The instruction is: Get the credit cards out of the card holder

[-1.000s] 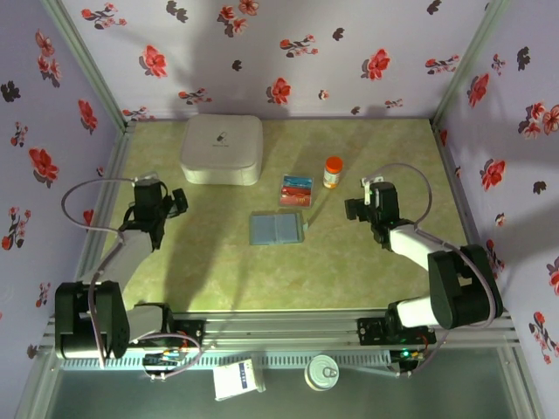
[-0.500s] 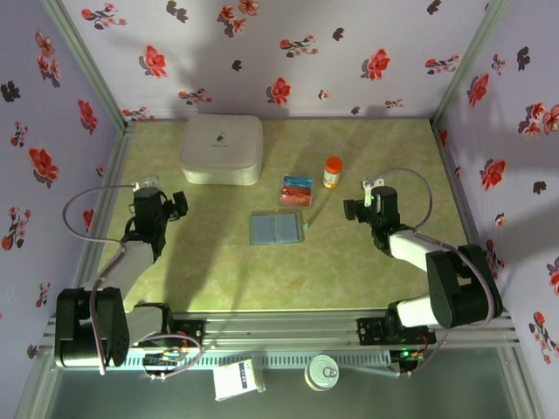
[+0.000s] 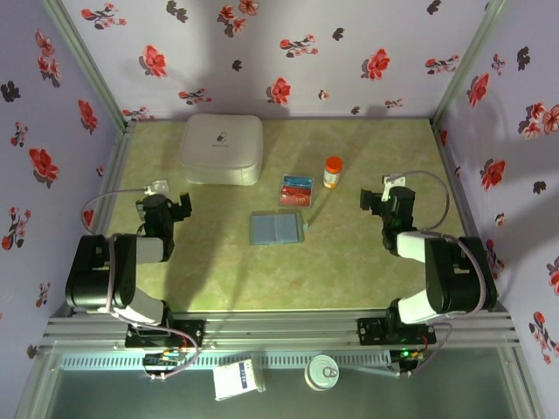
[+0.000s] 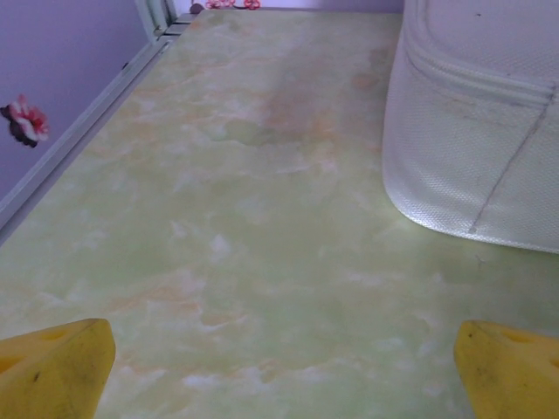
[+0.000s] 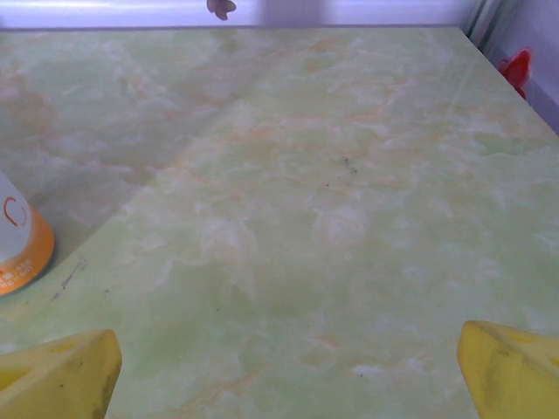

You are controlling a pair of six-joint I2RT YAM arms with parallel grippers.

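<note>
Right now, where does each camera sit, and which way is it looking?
Top: above and behind, looking down on the table; left arm and right arm show.
Left wrist: on the left arm, facing the box; yellow left fingertips at the bottom corners.
Right wrist: on the right arm, facing the far wall, bottle at left; yellow right fingertips below.
Shared: top and left wrist both see the box; top and right wrist, the bottle.

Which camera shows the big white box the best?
The top external view. There the whole white box is seen from above, rounded corners and all, sitting at the far left of the table. The left wrist view catches just one rounded side of the white box up close, cut off at the frame edge.
</note>
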